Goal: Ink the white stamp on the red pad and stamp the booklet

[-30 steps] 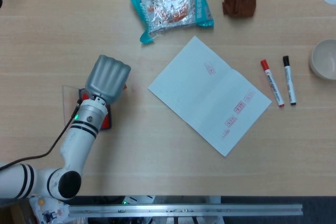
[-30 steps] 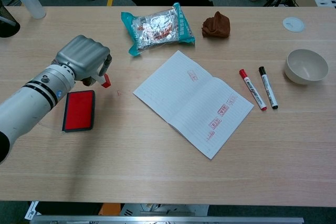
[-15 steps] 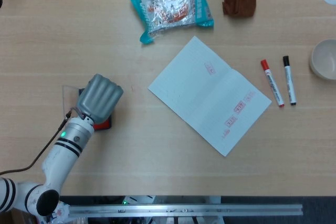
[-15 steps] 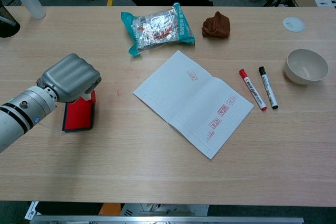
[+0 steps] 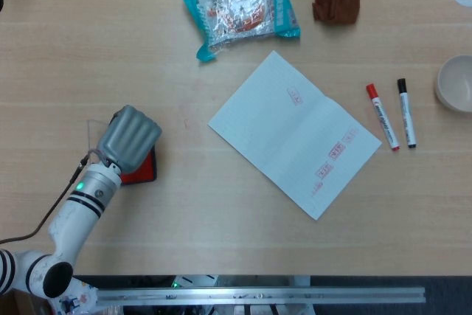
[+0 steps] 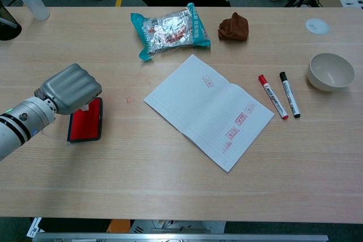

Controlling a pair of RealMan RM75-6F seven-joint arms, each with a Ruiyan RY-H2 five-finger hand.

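Since the earlier frames the left hand (image 6: 71, 88) has travelled leftward and toward the robot, from beside the pad to directly above it. The grey, glove-covered left hand (image 5: 130, 136) is seen as a closed fist, fingers curled downward over the far end of the flat rectangular red ink pad in its black tray (image 6: 86, 124). A sliver of white shows under the fist in the chest view, presumably the white stamp (image 6: 84, 107), so the hand is judged to be clamped on it; the stamp's face and its contact with the pad are hidden by the fingers, and whether it is pressing or merely hovering cannot be told. In the head view the stamp is entirely covered.

The open, lined white paper booklet (image 6: 209, 110) lies well apart to the hand's right, across bare wooden table (image 6: 170, 185). Its long axis runs diagonally from far-left to near-right, with several red impressions already on both pages. The coming move, judged from the task, is a rightward carry from pad to booklet by this same hand. The right hand appears in neither view, so the left is the only candidate.
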